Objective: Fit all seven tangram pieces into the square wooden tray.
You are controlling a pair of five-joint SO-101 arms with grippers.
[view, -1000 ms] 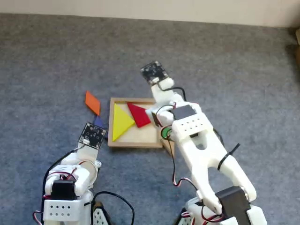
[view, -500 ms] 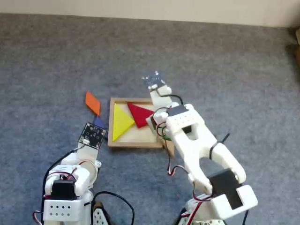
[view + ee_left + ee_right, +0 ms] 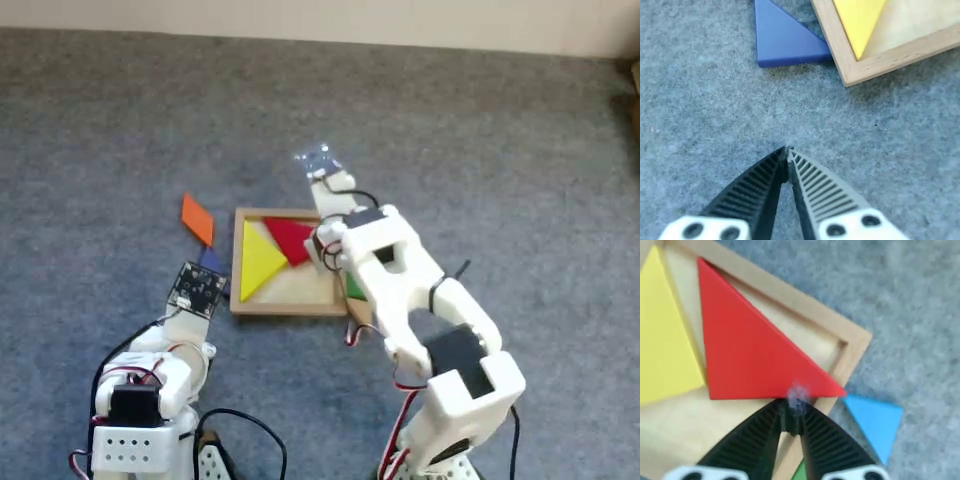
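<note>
Tray (image 3: 285, 308): set on grey carpet (image 3: 500, 150) in front of both arms.
Yellow triangle (image 3: 258, 260): laid flat inside tray.
Red triangle (image 3: 292, 238): laid inside tray, just beside yellow triangle.
Dark blue triangle (image 3: 782, 40): on carpet, against tray's outer rim.
Orange parallelogram (image 3: 198, 219): on carpet, outside tray.
Light blue triangle (image 3: 875, 420): on carpet, just outside a tray corner.
Green piece (image 3: 354, 288): at tray edge, mostly hidden by right arm.
Left gripper (image 3: 788, 152): fingers pressed together, nothing held, above bare carpet.
Right gripper (image 3: 792, 410): fingers pressed together, tips at red triangle's edge.

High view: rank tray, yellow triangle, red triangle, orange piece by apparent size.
1. tray
2. yellow triangle and red triangle: unranked, since the right arm covers part of the red one
3. orange piece
</note>
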